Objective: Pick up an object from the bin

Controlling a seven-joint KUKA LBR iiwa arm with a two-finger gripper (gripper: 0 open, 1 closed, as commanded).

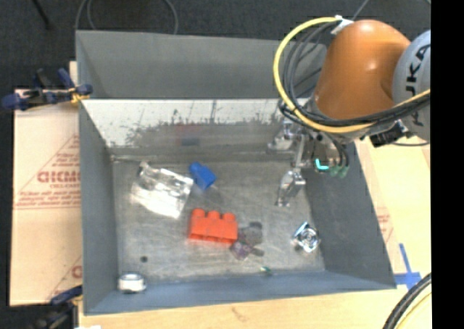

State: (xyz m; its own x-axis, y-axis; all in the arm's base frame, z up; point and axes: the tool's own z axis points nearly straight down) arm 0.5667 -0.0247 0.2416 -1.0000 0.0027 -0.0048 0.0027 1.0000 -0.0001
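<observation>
Camera view looks down on the grey metal bin [346, 213], where the gripper [290, 191] hangs over bare floor in the right part, near the back wall. How far it is open I cannot tell, and I can make out no object in its grasp.

The nearest thing is a small shiny crumpled piece, clear with some blue [306, 237], lying toward the front right corner, apart from the gripper. Further left lie an orange toy brick [213, 226], a small purple-grey piece [248, 246], a small blue block [203, 175] and a clear plastic part [161, 190].

I judge that the step in hand is the approach, with no grasp made yet. The next move calls for choosing one object, bringing the gripper directly above it and descending.
</observation>
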